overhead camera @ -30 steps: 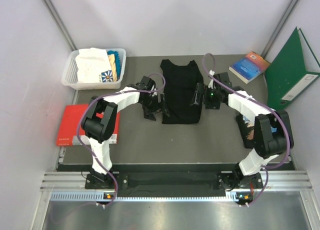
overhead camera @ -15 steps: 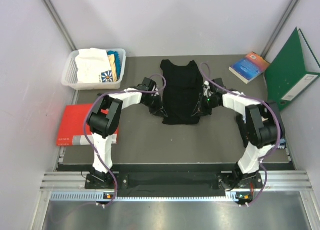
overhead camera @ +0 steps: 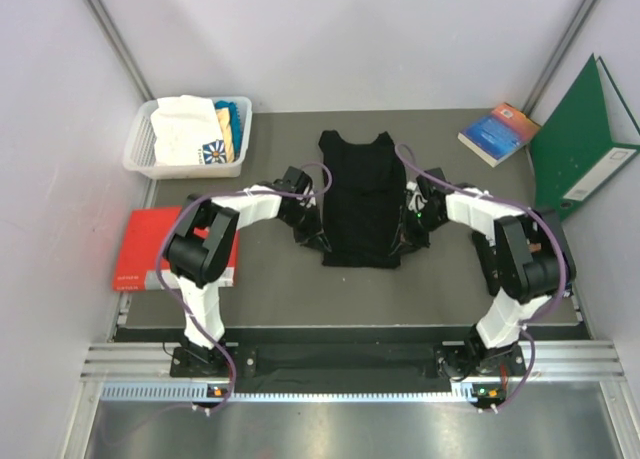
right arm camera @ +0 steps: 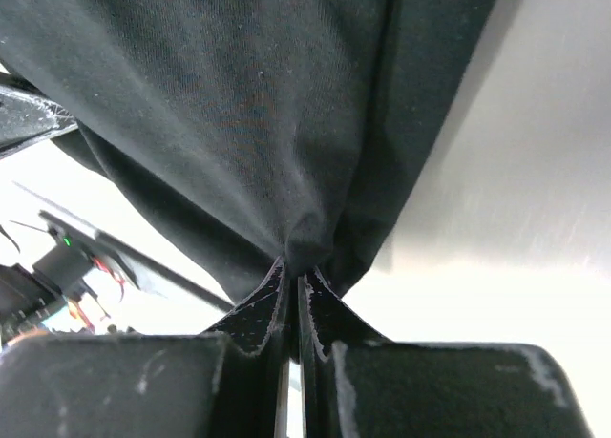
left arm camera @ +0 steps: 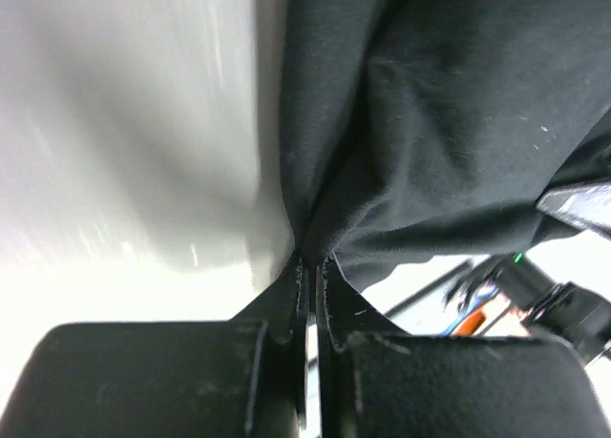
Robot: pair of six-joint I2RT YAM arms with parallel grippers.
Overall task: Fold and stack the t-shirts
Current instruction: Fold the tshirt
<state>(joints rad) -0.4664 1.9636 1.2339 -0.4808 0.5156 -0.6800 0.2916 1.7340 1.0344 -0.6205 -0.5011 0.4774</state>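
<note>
A large black t-shirt (overhead camera: 360, 189) lies lengthwise on the grey table, collar at the far end. My left gripper (overhead camera: 316, 237) is shut on its lower left edge, and the pinched black cloth (left arm camera: 382, 123) bunches between the fingertips (left arm camera: 312, 262). At the lower right edge my right gripper (overhead camera: 404, 239) is likewise shut on a fold of the black cloth (right arm camera: 239, 104), gathered at its tips (right arm camera: 294, 268). White and cream t-shirts (overhead camera: 183, 127) and a teal one (overhead camera: 236, 113) sit in a basket at the back left.
The clear plastic basket (overhead camera: 135, 157) stands at the far left. A red book (overhead camera: 145, 249) lies left of the left arm. A blue book (overhead camera: 497, 132) and a green folder (overhead camera: 580, 149) are at the back right.
Both grippers stood open beside the black shirt a second ago. They have moved in, shut on its lower side edges, and drawn the shirt slightly toward the near edge.
</note>
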